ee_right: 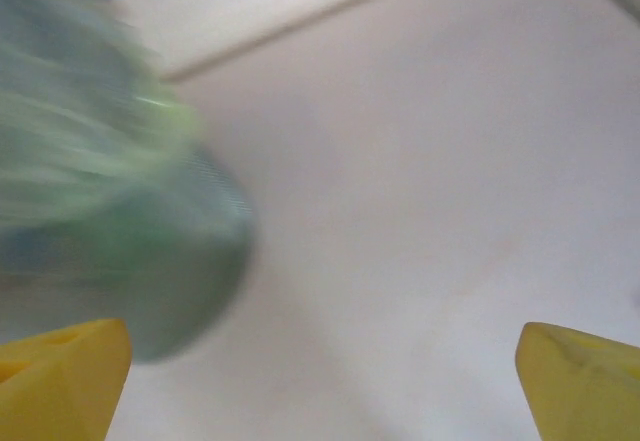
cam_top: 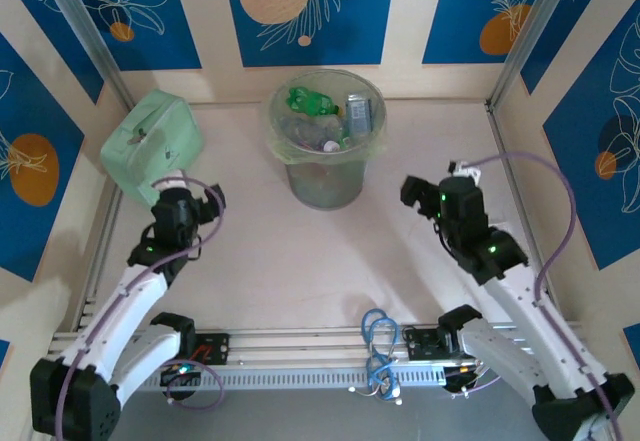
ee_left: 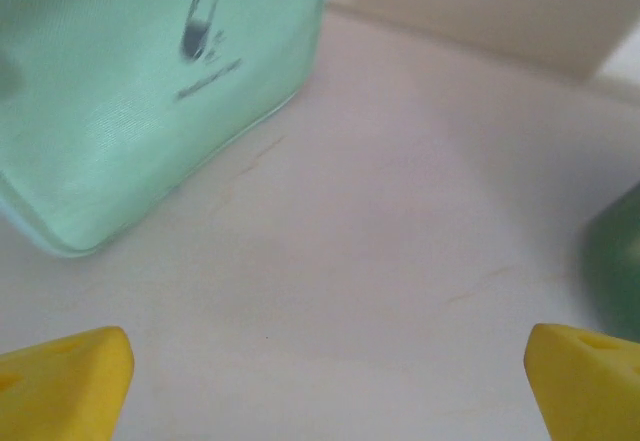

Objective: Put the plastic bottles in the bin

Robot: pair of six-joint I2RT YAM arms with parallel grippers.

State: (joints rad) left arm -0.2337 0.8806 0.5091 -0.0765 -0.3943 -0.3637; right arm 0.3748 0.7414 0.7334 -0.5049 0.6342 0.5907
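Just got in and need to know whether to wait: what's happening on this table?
The job is putting plastic bottles in the bin. The bottles I can see already lie inside it. The left gripper is open and empty near the mint-green case; the right gripper is open and empty beside the bin, not touching it.

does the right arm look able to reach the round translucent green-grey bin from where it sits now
Probably yes: the right gripper is open beside the round translucent green-grey bin, and bare pale table lies between them with nothing blocking the way.
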